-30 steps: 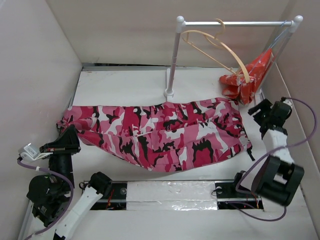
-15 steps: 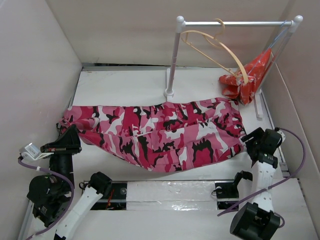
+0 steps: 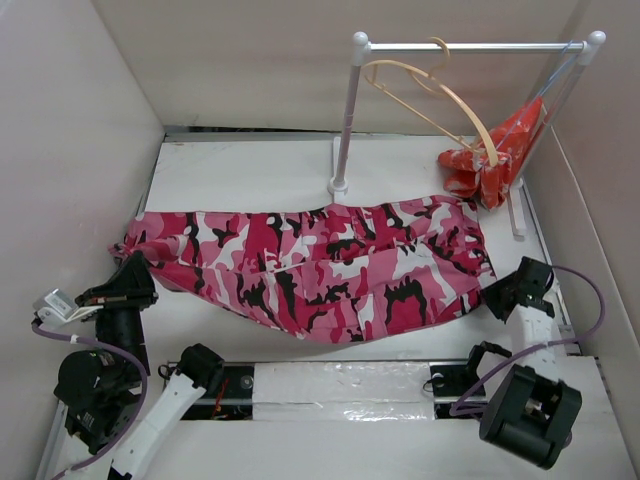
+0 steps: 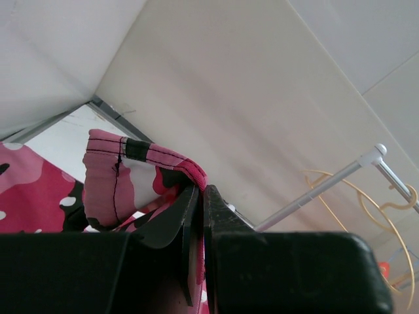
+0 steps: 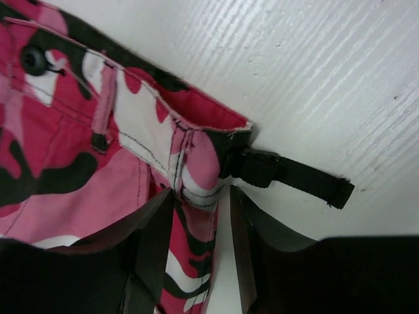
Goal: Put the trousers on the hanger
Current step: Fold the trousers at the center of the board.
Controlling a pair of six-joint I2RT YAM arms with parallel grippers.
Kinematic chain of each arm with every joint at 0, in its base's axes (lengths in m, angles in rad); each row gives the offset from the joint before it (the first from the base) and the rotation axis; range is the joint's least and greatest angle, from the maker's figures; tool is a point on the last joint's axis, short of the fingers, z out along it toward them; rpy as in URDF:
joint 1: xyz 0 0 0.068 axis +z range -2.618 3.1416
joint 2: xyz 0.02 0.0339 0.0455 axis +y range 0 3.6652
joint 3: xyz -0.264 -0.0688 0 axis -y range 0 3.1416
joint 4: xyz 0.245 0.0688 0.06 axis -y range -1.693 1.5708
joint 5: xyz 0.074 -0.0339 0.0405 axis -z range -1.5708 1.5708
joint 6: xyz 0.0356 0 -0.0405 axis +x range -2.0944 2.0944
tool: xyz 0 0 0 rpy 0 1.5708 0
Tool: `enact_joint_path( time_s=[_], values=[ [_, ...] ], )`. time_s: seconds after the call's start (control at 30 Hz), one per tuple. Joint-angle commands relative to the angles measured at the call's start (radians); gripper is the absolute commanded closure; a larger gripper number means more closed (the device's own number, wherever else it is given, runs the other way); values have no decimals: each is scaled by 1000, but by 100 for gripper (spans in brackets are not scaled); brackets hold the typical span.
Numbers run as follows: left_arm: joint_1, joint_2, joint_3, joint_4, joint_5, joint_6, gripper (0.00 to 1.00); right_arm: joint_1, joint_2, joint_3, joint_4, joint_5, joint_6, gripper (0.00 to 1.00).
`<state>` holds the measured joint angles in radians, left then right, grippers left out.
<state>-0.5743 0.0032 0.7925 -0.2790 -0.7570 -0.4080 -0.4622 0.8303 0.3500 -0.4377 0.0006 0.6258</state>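
**Q:** How are the trousers (image 3: 320,265) laid?
**A:** Lengthwise, left to right, on the table (image 3: 250,170); the hanger (image 3: 466,108) is hung behind their right half.
**Q:** And the grippers?
**A:** A leg hem is clamped by the left gripper (image 4: 200,190). The waistband corner, nearer the hanger, is straddled by the right gripper (image 5: 201,196), jaws apart.

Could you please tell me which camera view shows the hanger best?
The top external view: nearly the whole hanger shows, hooked on the rail. The left wrist view catches only part of its outline, far off at the right edge. The right wrist view shows none of it.
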Motion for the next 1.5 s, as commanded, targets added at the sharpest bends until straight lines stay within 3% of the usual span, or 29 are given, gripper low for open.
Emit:
enact_joint_path(
  time_s=[0.0,0.03,0.1,0.23,0.5,0.7,0.93,1.03,1.1,1.2,1.3,1.47],
  values=[
    [4,-236,36,37,-68,14,100,8,53,1,125,16,-11,60],
    [4,-236,40,34,-79,12,100,8,59,9,135,18,-15,72],
    [4,-236,44,27,-96,12,100,8,72,38,152,29,-20,85],
    [4,-235,48,14,-114,3,100,-18,76,119,129,15,-31,100],
    [4,-230,59,3,-183,11,100,-55,-109,349,-148,234,-98,100],
    [-96,-230,139,-32,-376,40,100,-64,-266,415,-284,257,-136,100],
    [-162,-178,156,-55,-420,44,100,2,-365,559,-398,307,-205,100],
    [-162,-108,162,-133,-392,-1,100,49,-341,605,-398,387,-291,100],
    [-171,-36,154,-235,-393,-115,100,88,-318,603,-366,412,-330,100],
    [-193,9,119,-241,-396,-118,100,88,-225,583,-267,340,-371,100],
    [-237,90,180,-454,-505,-321,100,88,-62,596,-173,262,-370,100],
    [-367,211,191,-572,-649,-403,100,99,166,676,-63,208,-359,100]
  ],
)
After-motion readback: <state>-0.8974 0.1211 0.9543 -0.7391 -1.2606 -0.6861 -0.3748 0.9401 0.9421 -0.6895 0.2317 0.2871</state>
